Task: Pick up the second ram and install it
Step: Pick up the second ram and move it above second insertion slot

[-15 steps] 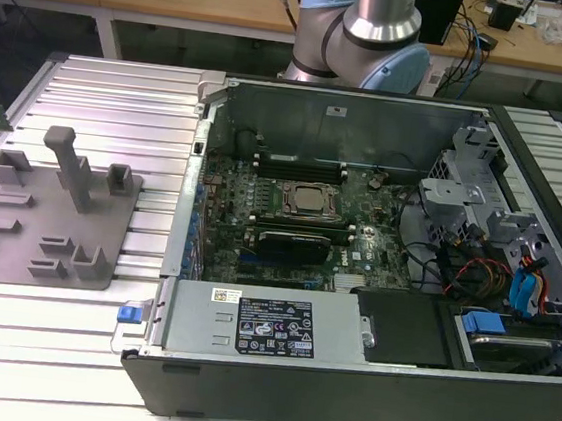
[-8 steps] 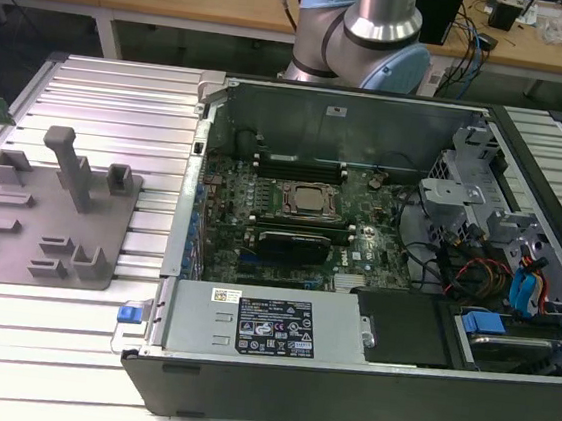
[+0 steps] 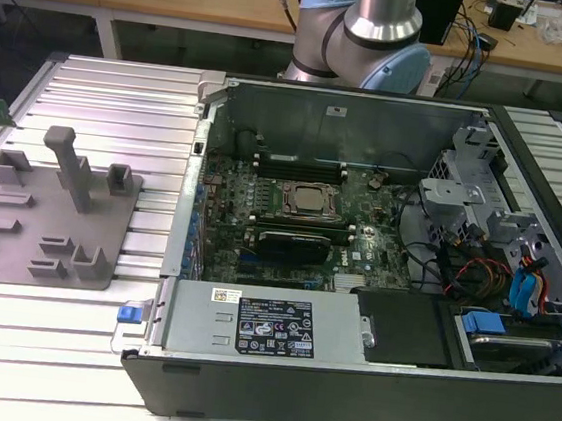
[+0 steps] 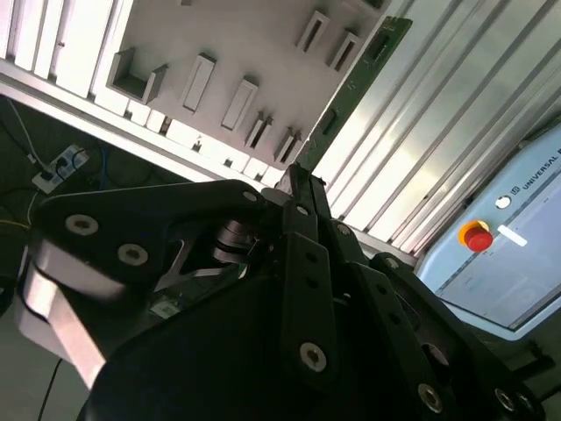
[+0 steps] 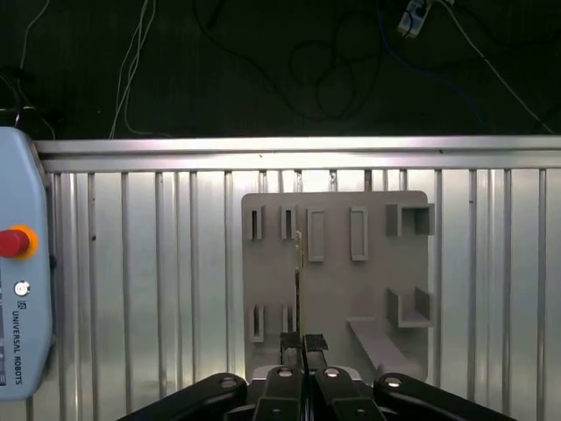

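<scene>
Gripper (image 5: 303,340) tight on second ram (image 5: 299,281): thin edge in first wrist view, green face in second wrist view.

Light: bright, from overhead. We log glare on the ribbed worktop (image 3: 34,356), shadow inside the case (image 3: 351,117), pincer (image 4: 294,173) dark, soft.

Silver arm (image 3: 388,1), blue caps (image 3: 316,18), black fingers (image 5: 290,346)

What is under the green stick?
A grey tray with slots lies under the stick, which the tool grips. The tool covers the stick's near end and part of the tray.
</scene>
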Controlling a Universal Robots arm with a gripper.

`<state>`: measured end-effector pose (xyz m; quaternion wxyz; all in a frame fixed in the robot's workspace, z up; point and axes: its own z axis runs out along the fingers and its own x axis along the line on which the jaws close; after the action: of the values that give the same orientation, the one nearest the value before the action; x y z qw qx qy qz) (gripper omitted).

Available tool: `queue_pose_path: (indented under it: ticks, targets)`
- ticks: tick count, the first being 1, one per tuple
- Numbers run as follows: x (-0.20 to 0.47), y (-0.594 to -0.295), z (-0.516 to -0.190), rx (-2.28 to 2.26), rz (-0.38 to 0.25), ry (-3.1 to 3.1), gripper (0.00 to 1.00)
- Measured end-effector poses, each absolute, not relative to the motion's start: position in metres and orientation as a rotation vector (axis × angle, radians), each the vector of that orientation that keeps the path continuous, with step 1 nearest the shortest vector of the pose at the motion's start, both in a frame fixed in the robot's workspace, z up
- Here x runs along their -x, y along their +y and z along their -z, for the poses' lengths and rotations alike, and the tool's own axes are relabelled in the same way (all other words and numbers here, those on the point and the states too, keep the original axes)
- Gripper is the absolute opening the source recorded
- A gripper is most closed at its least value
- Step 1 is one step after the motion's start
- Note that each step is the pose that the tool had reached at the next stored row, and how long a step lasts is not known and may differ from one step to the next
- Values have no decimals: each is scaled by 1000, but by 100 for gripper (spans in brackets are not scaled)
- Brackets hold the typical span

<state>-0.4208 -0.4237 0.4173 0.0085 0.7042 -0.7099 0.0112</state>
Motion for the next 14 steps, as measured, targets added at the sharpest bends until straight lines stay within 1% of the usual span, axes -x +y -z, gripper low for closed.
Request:
queue_pose_path:
  ticks: [5,11,14]
  targets:
    - [420,-424,-416,-2130,-20,-2296,9]
    - [419,-424,-416,-2050,22,-2401,9]
    - [418,-424,-414,-1997,28,-2450,9]
